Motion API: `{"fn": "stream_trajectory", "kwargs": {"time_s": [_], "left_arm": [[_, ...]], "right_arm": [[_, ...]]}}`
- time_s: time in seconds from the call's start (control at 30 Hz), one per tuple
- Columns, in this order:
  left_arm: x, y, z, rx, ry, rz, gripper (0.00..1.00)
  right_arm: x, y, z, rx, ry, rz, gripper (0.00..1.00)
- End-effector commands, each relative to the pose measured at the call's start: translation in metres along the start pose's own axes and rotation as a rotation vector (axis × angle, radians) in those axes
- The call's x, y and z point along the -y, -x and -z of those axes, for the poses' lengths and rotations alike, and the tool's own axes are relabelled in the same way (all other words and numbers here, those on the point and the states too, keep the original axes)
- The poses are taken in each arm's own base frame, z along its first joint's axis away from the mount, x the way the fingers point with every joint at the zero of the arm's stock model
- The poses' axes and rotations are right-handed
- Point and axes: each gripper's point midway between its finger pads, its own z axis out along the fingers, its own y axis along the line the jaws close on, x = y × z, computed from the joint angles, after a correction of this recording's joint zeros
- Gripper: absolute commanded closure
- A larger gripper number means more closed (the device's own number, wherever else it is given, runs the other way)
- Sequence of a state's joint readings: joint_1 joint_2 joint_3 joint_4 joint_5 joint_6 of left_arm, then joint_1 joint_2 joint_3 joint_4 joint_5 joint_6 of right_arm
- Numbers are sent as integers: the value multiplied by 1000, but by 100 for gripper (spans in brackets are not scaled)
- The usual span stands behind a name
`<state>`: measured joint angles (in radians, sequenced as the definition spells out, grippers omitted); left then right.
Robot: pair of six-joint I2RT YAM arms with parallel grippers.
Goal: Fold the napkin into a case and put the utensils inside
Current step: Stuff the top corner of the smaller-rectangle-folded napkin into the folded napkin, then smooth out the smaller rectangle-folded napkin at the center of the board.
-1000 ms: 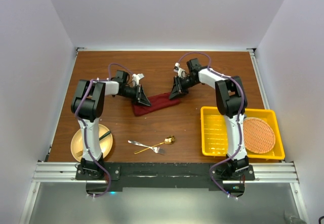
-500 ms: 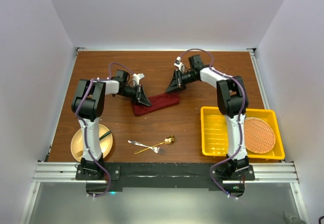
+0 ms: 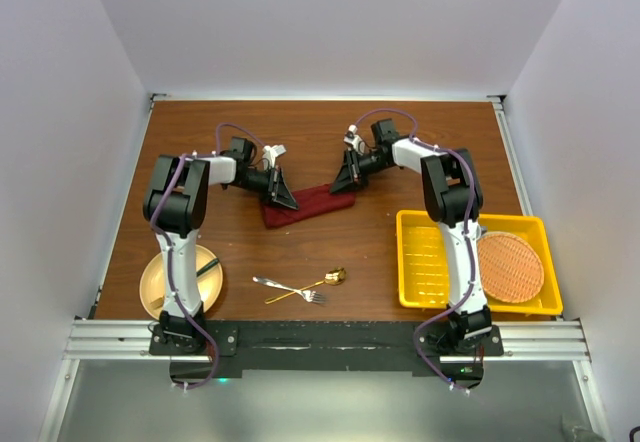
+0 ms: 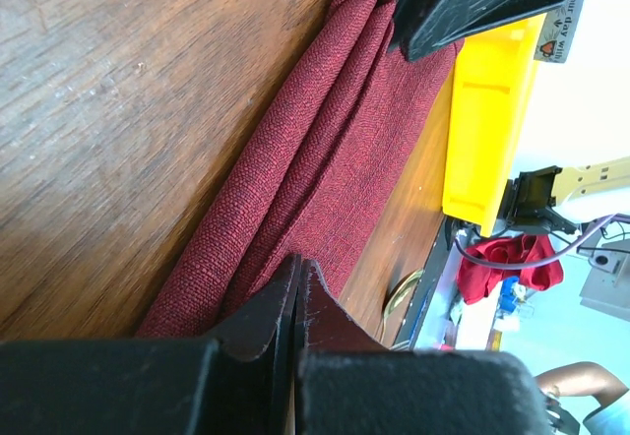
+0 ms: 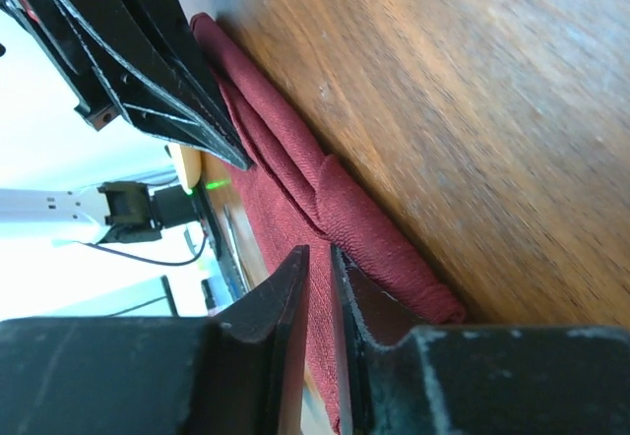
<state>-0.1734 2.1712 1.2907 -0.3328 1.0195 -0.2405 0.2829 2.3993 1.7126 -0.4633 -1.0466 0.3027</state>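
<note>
Since the napkin looks soft and limp, its ends seem best to pinch: left hand closed tight at one, right hand barely parted at the other

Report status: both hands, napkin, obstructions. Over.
Left hand shut at left end of napkin. Right hand barely open at right end. Napkin a folded strip on table. fork, spoon nearer, not inside.

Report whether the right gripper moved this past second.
Yes: the right gripper shifted toward the table's far edge, then returned nearer the yellow tray, at the napkin's right end.
</note>
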Motion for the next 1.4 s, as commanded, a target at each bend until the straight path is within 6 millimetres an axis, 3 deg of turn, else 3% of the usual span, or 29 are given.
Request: {"fn": "stream_trajectory", "kwargs": {"time_s": [0.0,0.13,0.23,0.4,0.63,0.7,0.77,0.8,0.93,1.03,1.17,1.23,1.37], "left_arm": [[-61,-12,0,-22,199,-4,100],[-61,-12,-2,-27,184,-8,100],[-60,-10,-3,-25,173,-15,100],[-59,-10,-3,-29,159,-18,100],[-53,-3,-1,-33,98,-69,100],[-49,10,7,-9,79,-116,92],[-33,26,17,29,5,-145,84],[-22,34,25,49,-16,-167,73],[29,54,53,95,-138,-298,59],[65,48,64,104,-195,-310,58],[88,7,50,33,-254,-288,63],[85,-5,44,12,-259,-240,69],[51,-16,32,18,-220,-169,72]], "right_arm": [[-44,25,24,58,-11,163,78],[-88,22,31,39,26,285,72],[-102,10,23,9,48,295,72],[-83,-26,-4,-72,55,198,72],[-19,-12,-26,-19,-58,105,75],[5,-13,-29,-15,-102,51,77],[21,-17,-31,-25,-134,17,78],[25,-19,-31,-27,-146,2,79],[38,-25,-32,-28,-196,-34,79],[42,-27,-32,-29,-205,-44,79],[42,-25,-31,-25,-209,-43,79],[41,-26,-31,-27,-209,-43,79],[44,-27,-31,-28,-218,-44,79]]}}
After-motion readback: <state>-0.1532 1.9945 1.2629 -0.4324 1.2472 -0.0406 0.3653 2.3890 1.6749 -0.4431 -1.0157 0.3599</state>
